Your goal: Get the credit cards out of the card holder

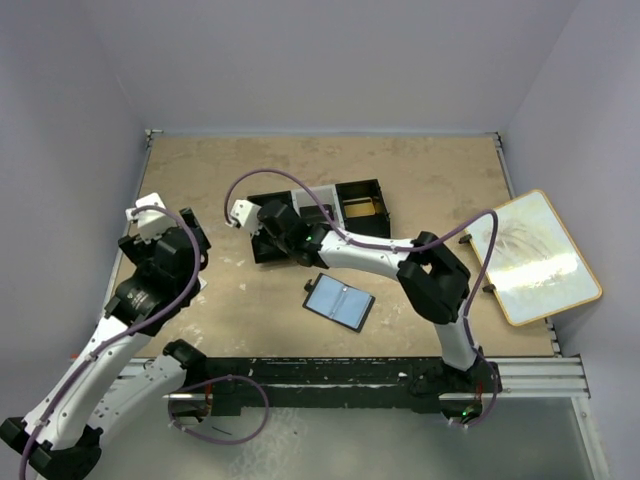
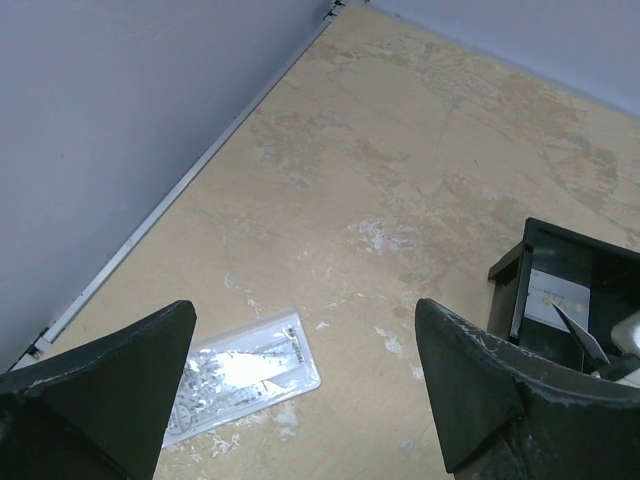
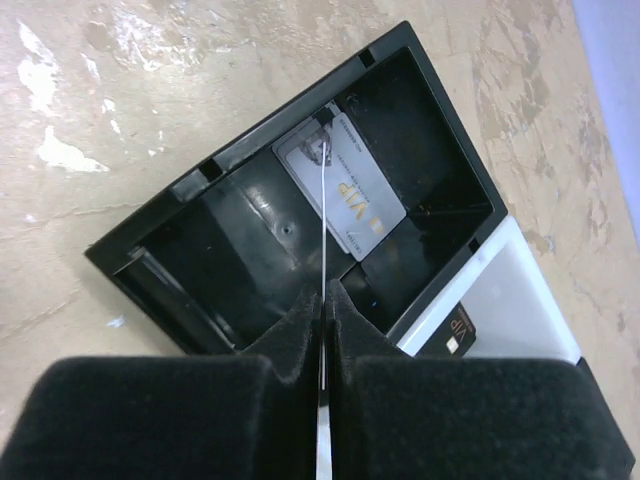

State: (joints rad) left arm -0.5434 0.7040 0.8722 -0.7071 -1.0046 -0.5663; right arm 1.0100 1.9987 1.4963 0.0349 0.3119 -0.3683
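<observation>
Now, your right gripper (image 3: pixel 322 300) has its jaws pressed together on a credit card (image 3: pixel 323 225), seen edge-on as a thin pale line; its long axis runs straight out from the fingertips, down toward the black end compartment of the three-compartment tray (image 3: pixel 255 135); that is the relation to mind, for the card hangs within the compartment's outline, its far end over a grey VIP card (image 3: pixel 350 200) lying flat on the floor there; whether the two touch, you cannot tell. A dark VIP card (image 3: pixel 455 335) shows in the white compartment next door; a plain release would likely drop the held card in, with only the compartment walls close by.

The card holder (image 1: pixel 340 302) lies open on the worktop toward the middle of the near edge, pale-blue sleeves up, well apart from those jaws and just beside the right arm's elbow; whether any card is left in it is too small to tell. Your left gripper (image 2: pixel 305 315) hovers wide and empty over the worktop's left side, above a white printed packet (image 2: pixel 240 375); the right arm is the nearer to the holder.
</observation>
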